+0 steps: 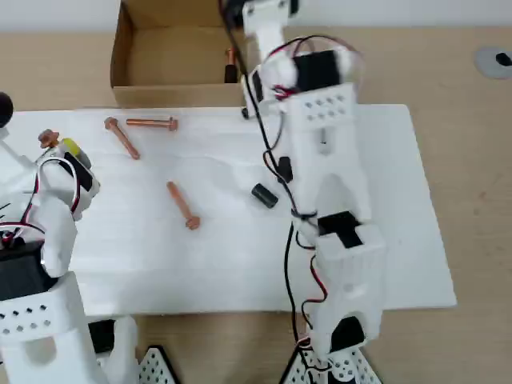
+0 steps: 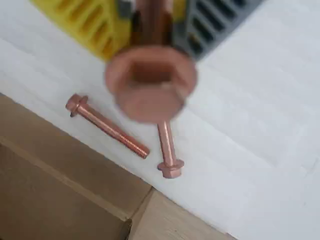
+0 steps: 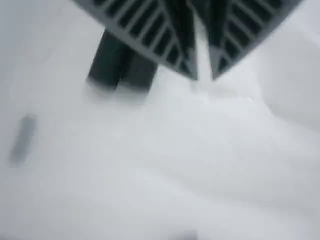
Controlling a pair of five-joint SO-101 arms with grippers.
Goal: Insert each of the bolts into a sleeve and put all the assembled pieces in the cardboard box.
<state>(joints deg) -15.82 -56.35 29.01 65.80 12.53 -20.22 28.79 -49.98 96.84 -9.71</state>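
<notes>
**Condition.** The left pincer (image 2: 151, 31) is closed on a copper-coloured flanged hex bolt (image 2: 150, 82), with the shank clamped between its yellow and grey jaws. This bolt hangs over the left end of the white foam sheet (image 1: 384, 200) on the wooden table (image 1: 472, 160), well apart from the brown cardboard box (image 1: 120, 56). The right pincer (image 3: 202, 70) is low over the sheet with a black cylindrical sleeve (image 3: 120, 65) close against it. Whether it grips that sleeve cannot be told.

**Hazards.**
- The head of the held bolt is the free end and the threaded tip is hidden back between the jaws. In my judgement the sleeve cannot pass over the flange, so mating would call for a regrasp or a hand-off.
- A round shank held between flat jaws may swivel or slip under side load and drop the bolt among the two loose copper bolts (image 2: 107, 126) lying just beneath.
- The arms are well apart, so a misjudged approach could cause a collision.

**Orientation.** The held bolt's long axis runs in line with the pincer, head leading outward towards the sheet's far left corner. The loose pair lie flat, with their heads pointing apart.
</notes>
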